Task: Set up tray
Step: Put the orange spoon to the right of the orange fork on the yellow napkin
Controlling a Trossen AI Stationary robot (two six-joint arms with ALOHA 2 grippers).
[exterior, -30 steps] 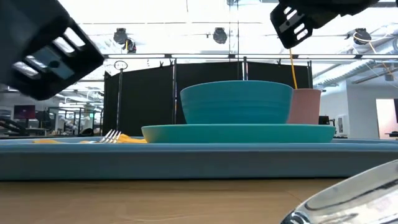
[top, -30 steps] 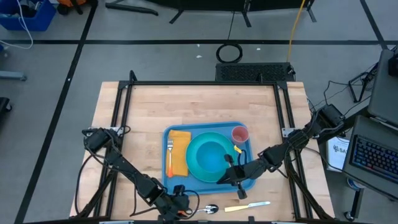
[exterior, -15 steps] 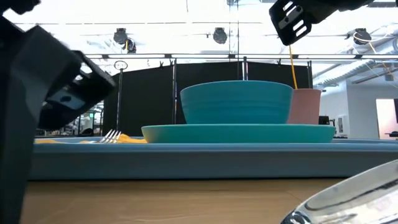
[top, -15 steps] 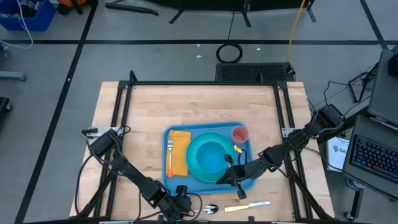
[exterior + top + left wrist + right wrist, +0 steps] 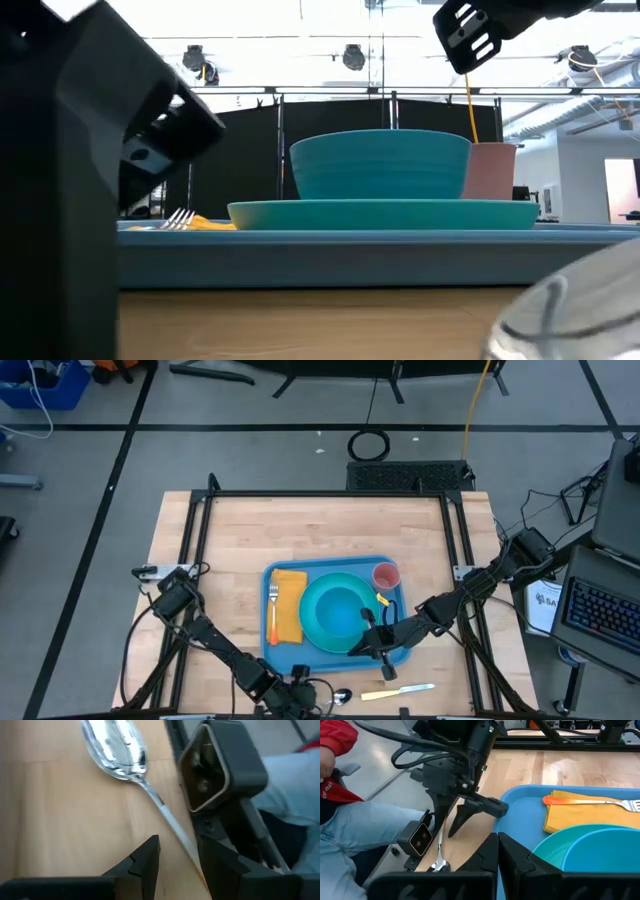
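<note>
Tray (image 5: 283,656), blue, sits near the table's (image 5: 240,540) front edge, holding a yellow napkin (image 5: 291,610) with an orange-handled fork (image 5: 273,615) on it, a teal plate (image 5: 312,628) with a bowl (image 5: 340,610) on top, and a pink cup (image 5: 386,575) at its far right corner. Unchanged on the tray since a second ago. Left gripper (image 5: 176,857) now further right along the front edge than before, low over the wood with fingers (image 5: 145,862) parted astride the spoon's (image 5: 117,745) thin handle, not yet pinching it; spoon bowl lies just ahead. Fills much more of the low view's left side than a second earlier, now covering the tray's left end there. Right gripper (image 5: 497,855) pressed shut, holding nothing, hovering over the tray's front right corner, same spot as before. Knife (image 5: 398,691) lies on the wood in front of the tray, just right of the spoon, unmoved. Person in jeans and a red sleeve (image 5: 337,750) seated beyond the table's front edge.
</note>
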